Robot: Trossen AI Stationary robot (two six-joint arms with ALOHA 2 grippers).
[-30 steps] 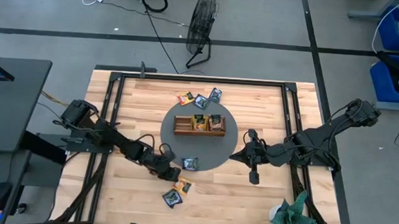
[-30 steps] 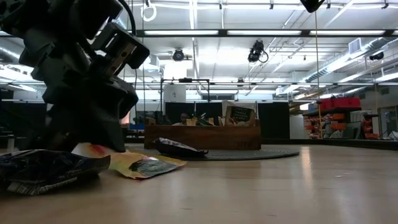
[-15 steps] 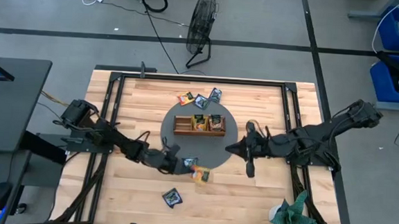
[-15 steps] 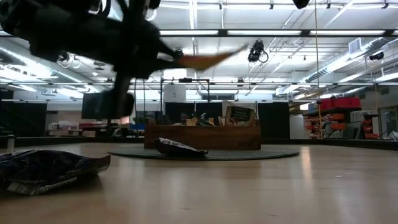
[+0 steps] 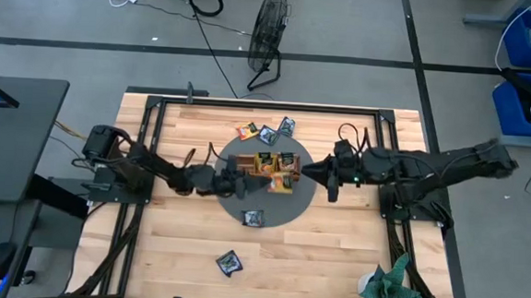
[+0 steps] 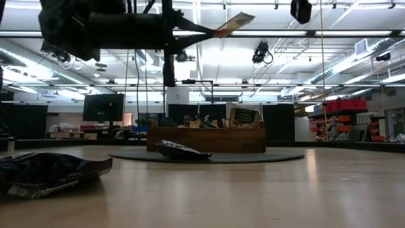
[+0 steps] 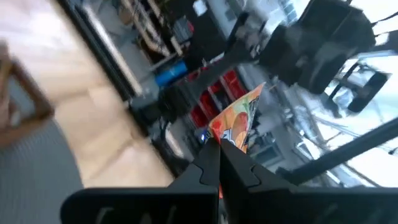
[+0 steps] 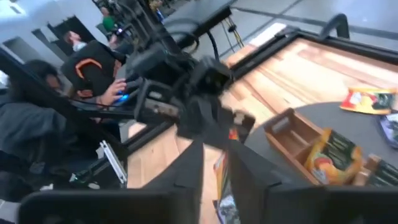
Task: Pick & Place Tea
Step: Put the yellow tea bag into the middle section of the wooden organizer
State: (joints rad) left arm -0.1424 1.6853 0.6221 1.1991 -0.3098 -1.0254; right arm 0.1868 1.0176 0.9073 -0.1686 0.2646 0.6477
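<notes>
My left gripper (image 5: 262, 177) reaches in from the table's left. It is shut on an orange tea sachet (image 5: 282, 180) that hovers over the brown wooden tray (image 5: 246, 171). In the low view the sachet (image 6: 231, 23) is high above the tray (image 6: 205, 137). My right gripper (image 5: 306, 175) points at the tray's right end, its fingers (image 8: 245, 168) a narrow gap apart and touching nothing. The tray (image 8: 292, 134) holds sachets (image 8: 336, 155). One dark sachet (image 5: 253, 218) lies flat on the grey mat and another (image 5: 229, 262) on the wood. My left gripper pinches the orange sachet between its two fingers (image 7: 214, 165) by its near edge (image 7: 227, 138). The fingers come nearly level from the table's left. The sachet sticks out past the fingertips, tilted slightly upward, and is lifted clear of the tray and table.
Three sachets (image 5: 266, 132) lie on the wood beyond the round grey mat (image 5: 294, 206). A black frame (image 5: 385, 156) borders the tabletop. A potted plant (image 5: 388, 286) stands at the near right corner. People sit at desks (image 8: 93, 81) to the left of the table.
My left gripper lifted the orange sachet off the wood near the table's near edge. It carried it up and toward the far edge, to a point over the tray. The blue sachet that lay beside it stayed put. My right gripper moved toward the far edge, to the tray's right end.
</notes>
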